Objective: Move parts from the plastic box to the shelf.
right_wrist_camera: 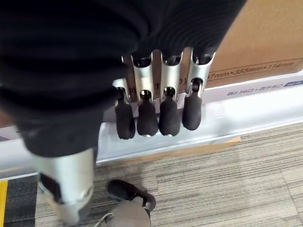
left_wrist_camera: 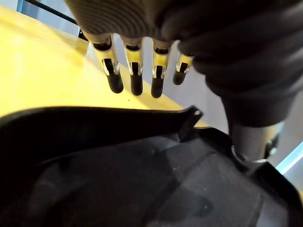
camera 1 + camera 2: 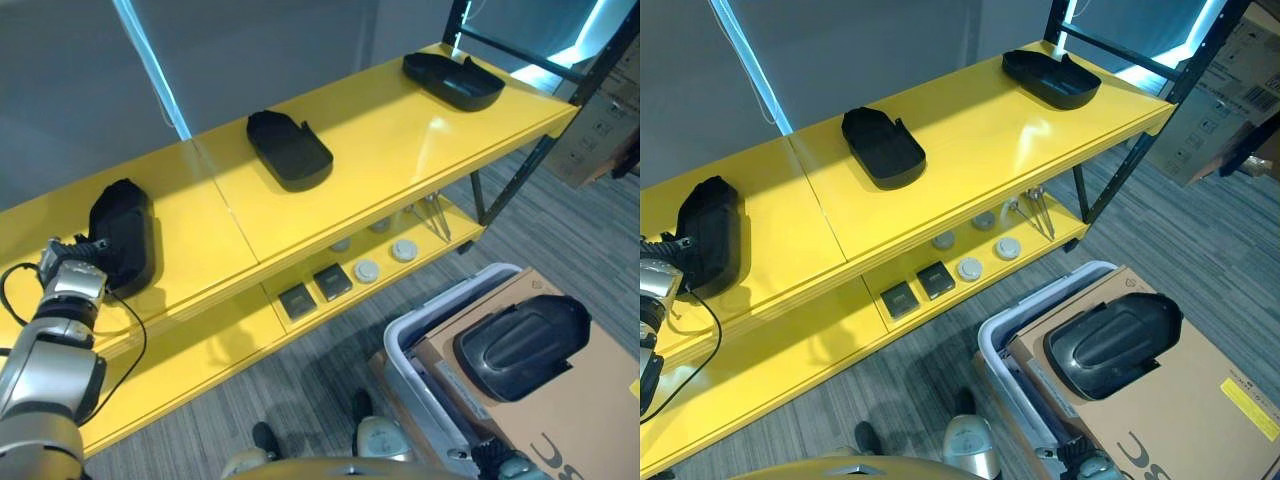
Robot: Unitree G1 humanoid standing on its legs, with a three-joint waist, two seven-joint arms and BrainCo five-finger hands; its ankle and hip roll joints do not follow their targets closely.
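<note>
From the left eye view, the yellow shelf [image 3: 400, 150] carries three black parts on its top board. The nearest black part [image 3: 125, 235] lies at the robot's left end, and the left robot hand [image 3: 82, 250] is right against it at its near side. A second part [image 3: 290, 150] lies in the middle and a third part [image 3: 452, 80] at the far right end. On the lower board there are two dark square pieces [image 3: 315, 290] and some round grey discs [image 3: 385, 258]. At the lower right stands the plastic box [image 3: 425, 345], with a cardboard box in it and one more black part [image 3: 522, 345] on top of the cardboard.

The right eye view gives the same scene; here the part in the box [image 3: 1115, 342] shows fully.

In the left wrist view, the left robot hand [image 2: 137, 71] has its fingers straight above the black part [image 2: 118, 170], the thumb near its rim, gripping nothing.

In the right wrist view, the right robot hand [image 1: 156, 104] hangs with fingers open and empty, in front of the white box wall [image 1: 246, 113], over the carpet [image 1: 227, 179].
</note>
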